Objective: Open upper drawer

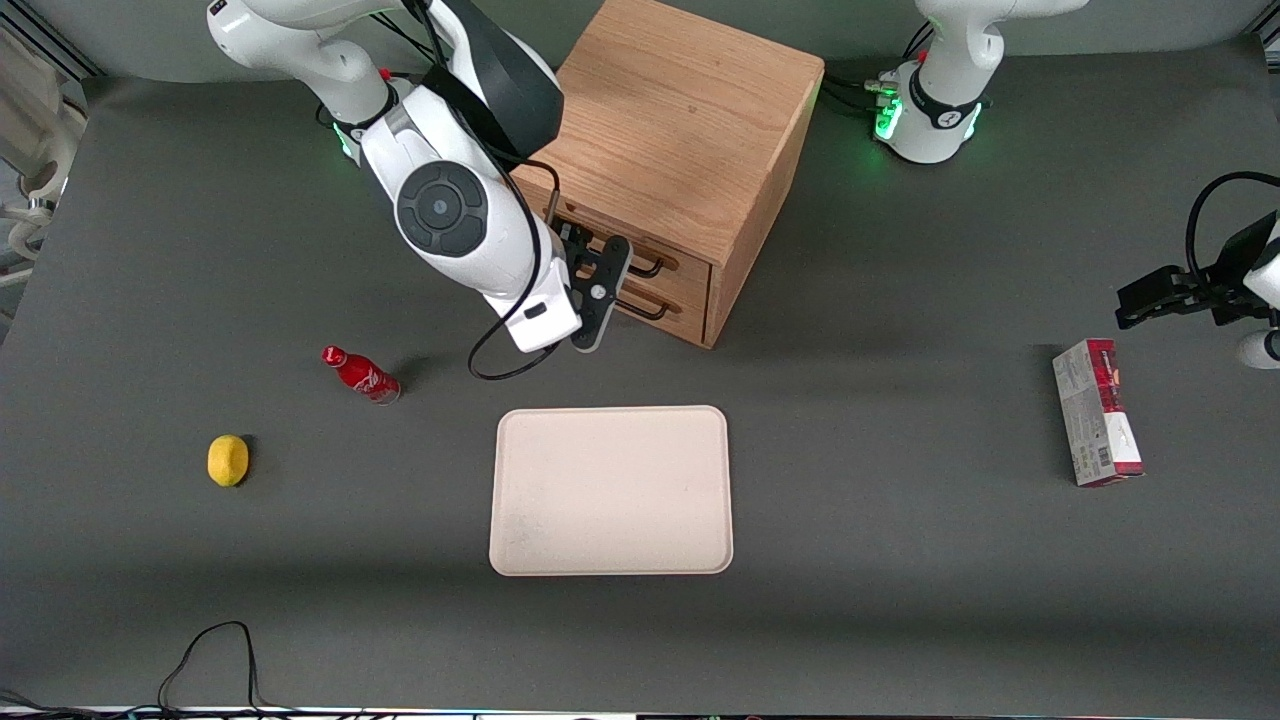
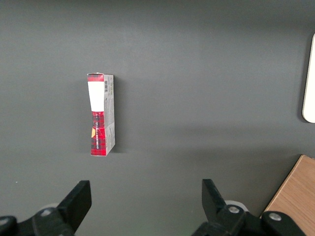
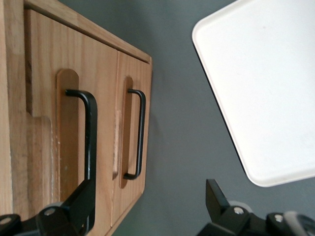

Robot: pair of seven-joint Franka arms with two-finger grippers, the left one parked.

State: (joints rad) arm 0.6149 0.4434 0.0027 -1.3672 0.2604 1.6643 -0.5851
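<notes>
The upper drawer (image 3: 44, 83), a light oak front with a black wire bar handle (image 3: 89, 142), is the higher of two matching drawers in the boxy oak cabinet (image 1: 680, 120). The cabinet stands on the dark grey table, farther from the front camera than the cream rectangular tray (image 1: 610, 490). The drawer appears shut or very nearly so, roughly level with the lower twin drawer (image 3: 138, 73).

Several things could go wrong from here. The two handles are alike and sit just beside each other, and the lower drawer's black bar (image 3: 140, 132) shows in the gap between the fingers in the wrist view. A small error in height could therefore close the grip on the wrong bar. One finger (image 3: 81, 206) also overlaps the end of the upper bar in that view, so pushing forward might jam the fingertip against the wire rather than straddle it. The wire is thin, so a shallow grip could slip off once pulling starts. The cabinet seems to stand loose on the table, so an off-line pull might drag or twist the whole box.

The working arm's black two-finger hand (image 3: 146, 194) hovers just in front of the drawer fronts. Its fingers are spread wide and it holds nothing. I cannot tell whether the finger by the upper bar is touching it.
</notes>
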